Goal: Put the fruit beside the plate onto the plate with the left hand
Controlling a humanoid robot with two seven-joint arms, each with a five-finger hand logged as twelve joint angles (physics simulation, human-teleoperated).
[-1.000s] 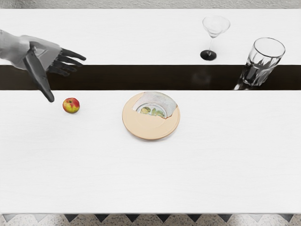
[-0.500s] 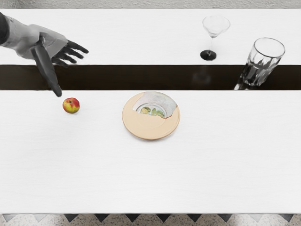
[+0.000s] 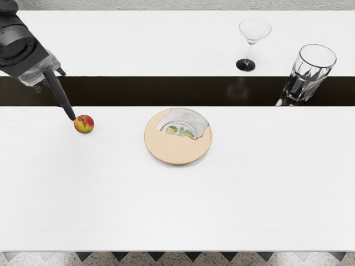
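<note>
Left hand [image 3: 34,65], partly cut off, just beside apple [image 3: 84,124]

Simulated dining spot: white table [image 3: 249,194], plate [image 3: 166,152], martini glass [image 3: 254,33], tumbler [image 3: 310,69].

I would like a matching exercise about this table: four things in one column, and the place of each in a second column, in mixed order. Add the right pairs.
Things:
1 apple
2 plate
3 martini glass
4 tumbler

Places:
a back, left of the other glass
b front, in the middle
c back, farthest right of all
d front, farthest left of all

Pairs: 1-d, 2-b, 3-a, 4-c
</note>
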